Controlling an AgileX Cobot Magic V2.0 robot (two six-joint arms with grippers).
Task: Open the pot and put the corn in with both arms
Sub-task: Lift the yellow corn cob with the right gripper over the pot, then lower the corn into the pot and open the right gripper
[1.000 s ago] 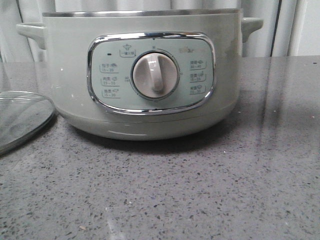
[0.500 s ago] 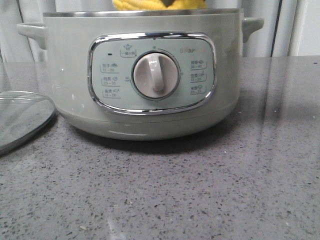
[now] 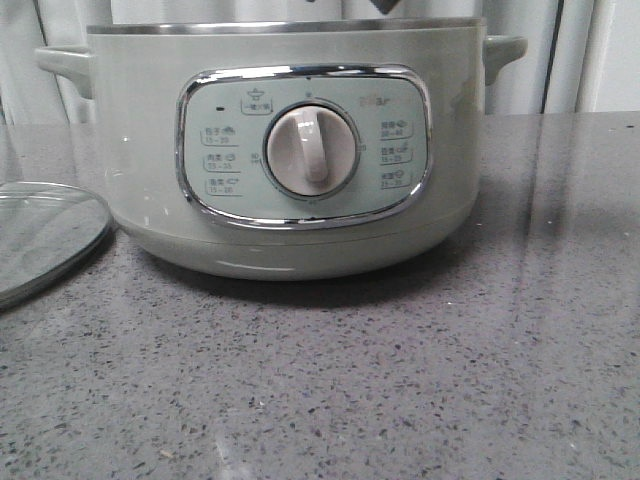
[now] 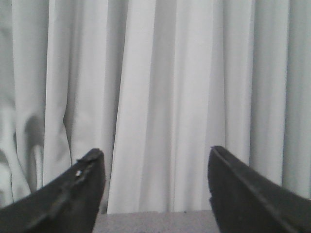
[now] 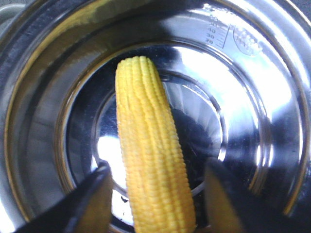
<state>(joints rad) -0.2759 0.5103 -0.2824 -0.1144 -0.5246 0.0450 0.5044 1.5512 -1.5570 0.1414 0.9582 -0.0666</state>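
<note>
The pale green pot (image 3: pixel 140 150) stands uncovered in the middle of the front view, its dial facing me. Its steel inside (image 5: pixel 262 97) fills the right wrist view. The yellow corn (image 5: pixel 146 145) lies on the pot's shiny bottom, tapered end pointing away from the fingers. My right gripper (image 5: pixel 158 166) hangs over it, open, with a gap between each finger and the cob. In the front view the corn is hidden behind the pot wall. My left gripper (image 4: pixel 155 151) is open and empty, facing the white curtain.
The flat glass lid (image 3: pixel 45 235) lies on the grey speckled counter (image 3: pixel 400 380) to the left of the pot. A white curtain (image 3: pixel 560 60) hangs behind the counter. A dark bit of arm (image 3: pixel 385 5) shows just above the pot's rim.
Half a second ago the corn showed above the pot's rim in the front view. It has now dropped below the rim, out of sight there.
</note>
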